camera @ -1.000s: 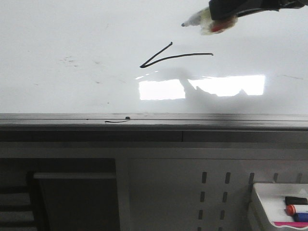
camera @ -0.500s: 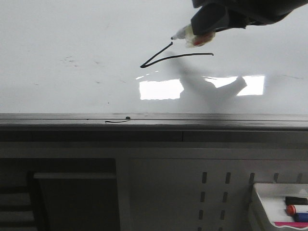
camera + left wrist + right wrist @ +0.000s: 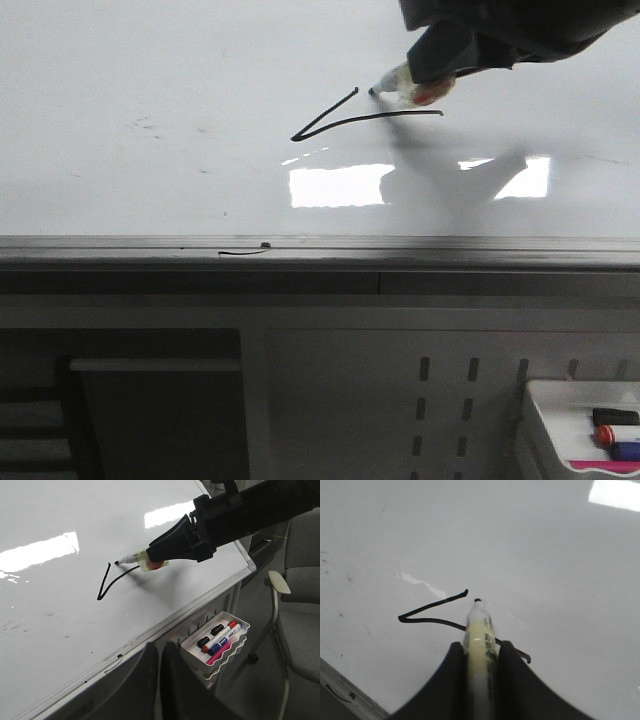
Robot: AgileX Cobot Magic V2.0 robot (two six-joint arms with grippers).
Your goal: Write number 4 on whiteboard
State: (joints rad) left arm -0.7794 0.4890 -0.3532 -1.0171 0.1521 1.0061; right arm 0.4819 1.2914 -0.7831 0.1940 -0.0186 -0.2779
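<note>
The whiteboard (image 3: 150, 80) bears two thin black strokes of the number 4 (image 3: 360, 116): a slanted stroke and a long crossbar meeting at a sharp left corner. They also show in the left wrist view (image 3: 107, 580) and the right wrist view (image 3: 430, 611). My right gripper (image 3: 430, 72) is shut on a yellowish marker (image 3: 402, 86), seen between its fingers (image 3: 480, 647). The marker's black tip lies just right of the slanted stroke's top end, at or just above the board. My left gripper (image 3: 161, 647) hangs off the board's near edge, shut and empty.
A grey metal edge strip (image 3: 400, 248) runs along the board's front, with a short black squiggle (image 3: 243, 252) on it. A white tray of coloured markers (image 3: 215, 642) hangs below the edge at the right. A grey chair (image 3: 300, 605) stands beyond. Bright glare (image 3: 335, 185) lies below the strokes.
My right gripper has come down and left with the marker, bringing the tip from above the strokes to beside the slanted stroke's top end. The strokes are unchanged.
</note>
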